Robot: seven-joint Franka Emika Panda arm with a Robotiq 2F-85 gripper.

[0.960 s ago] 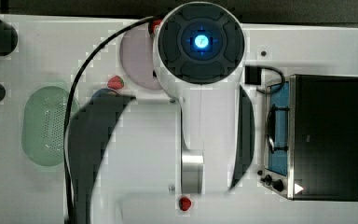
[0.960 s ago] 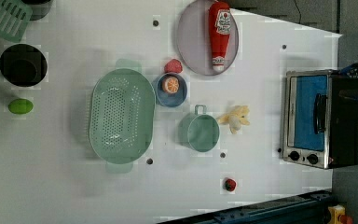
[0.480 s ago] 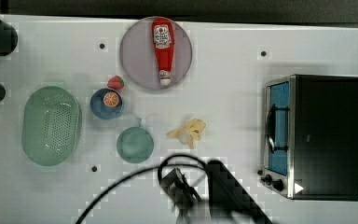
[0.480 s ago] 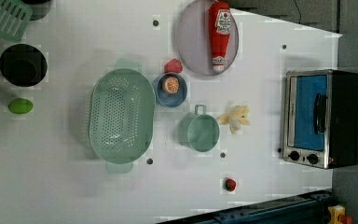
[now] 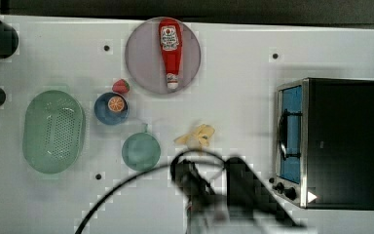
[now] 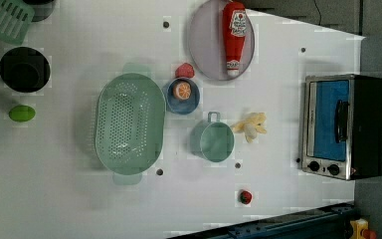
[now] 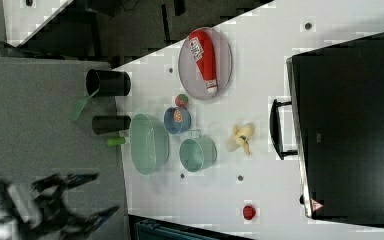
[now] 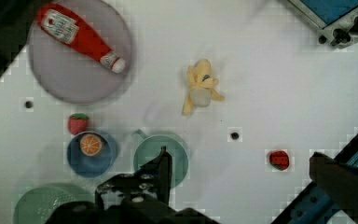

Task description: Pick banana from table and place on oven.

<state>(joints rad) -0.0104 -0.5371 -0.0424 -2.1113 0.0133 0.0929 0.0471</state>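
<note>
The gripper (image 7: pixel 77 200) is spread apart and empty, high above the banana (image 5: pixel 196 136). Approach step: it must descend onto the banana, well away from the oven (image 5: pixel 343 141).

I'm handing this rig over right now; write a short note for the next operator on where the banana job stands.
Pincer: open, holding nothing, well away from the fruit in the right view.
Banana: lying on the white table, between the small teal cup and the oven, touching neither.
Oven: door shut, black top bare.
Done: nothing yet; the banana has not been picked up.
Left: bring the pincer over the banana, grasp it, lift it, set it on the oven's top.
</note>
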